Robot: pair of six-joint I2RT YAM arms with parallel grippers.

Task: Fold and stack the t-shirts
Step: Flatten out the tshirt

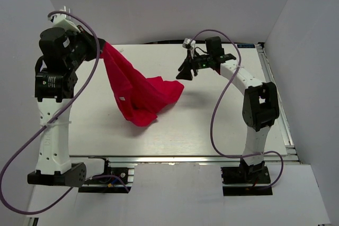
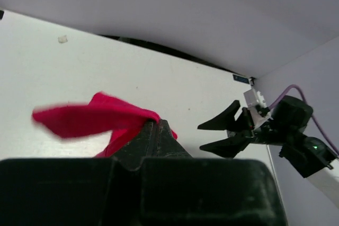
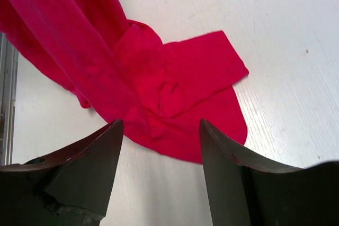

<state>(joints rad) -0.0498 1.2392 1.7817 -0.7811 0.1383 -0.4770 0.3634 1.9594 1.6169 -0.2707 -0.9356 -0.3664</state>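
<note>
The red t-shirt (image 1: pixel 139 91) hangs from my left gripper (image 1: pixel 101 47) at the far left, with its lower part crumpled on the white table (image 1: pixel 212 125). My left gripper (image 2: pixel 153 124) is shut on an edge of the t-shirt (image 2: pixel 85 119) and holds it raised. My right gripper (image 1: pixel 185 71) is open and empty, just right of the cloth's right edge and a little above the table. In the right wrist view the t-shirt (image 3: pixel 159 86) lies beyond the spread fingers (image 3: pixel 222 152), apart from them.
White walls (image 1: pixel 159 3) enclose the table at the back and both sides. A metal rail (image 1: pixel 278 99) runs along the right edge and another along the front. The right arm's purple cable (image 1: pixel 217 115) loops over the right half.
</note>
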